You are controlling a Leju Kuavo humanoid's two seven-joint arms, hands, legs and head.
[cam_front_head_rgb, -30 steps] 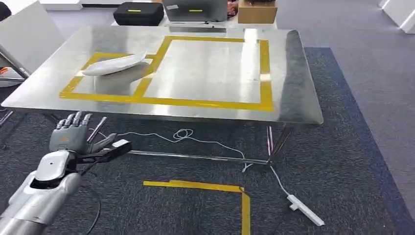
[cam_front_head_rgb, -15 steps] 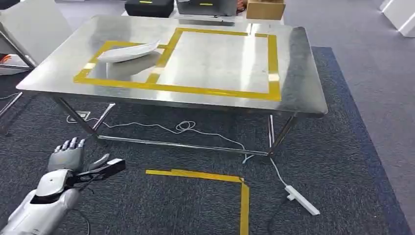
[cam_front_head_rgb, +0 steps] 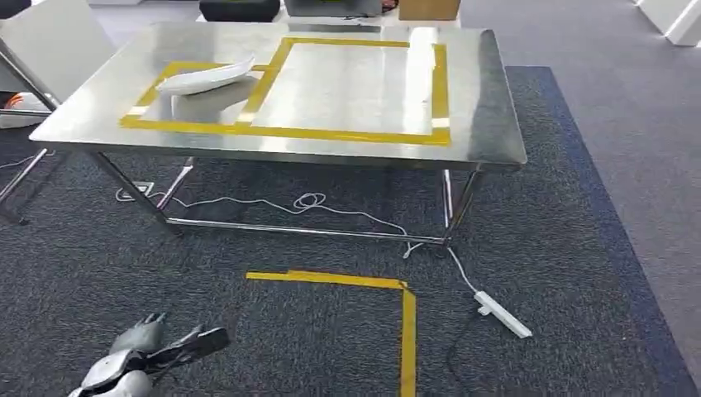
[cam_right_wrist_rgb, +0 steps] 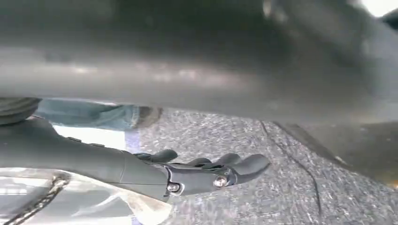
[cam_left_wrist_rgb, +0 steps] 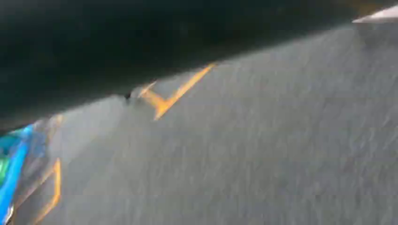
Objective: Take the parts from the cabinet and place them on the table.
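Note:
A white curved part lies on the steel table, inside the left of two squares marked in yellow tape. My left hand hangs low at the bottom left of the head view, well short of the table, its fingers apart and holding nothing. In the right wrist view my right hand reaches out over the dark carpet, its dark fingers stretched and a little curled, with nothing in them. The cabinet is out of sight.
A white cable runs under the table to a power strip on the carpet. Yellow floor tape marks a corner in front. A black case and a cardboard box sit behind the table. A person's leg stands near.
The whole picture has shifted: the camera has moved, and the table sits higher and farther in view. My left arm has dropped towards the lower edge, still holding nothing.

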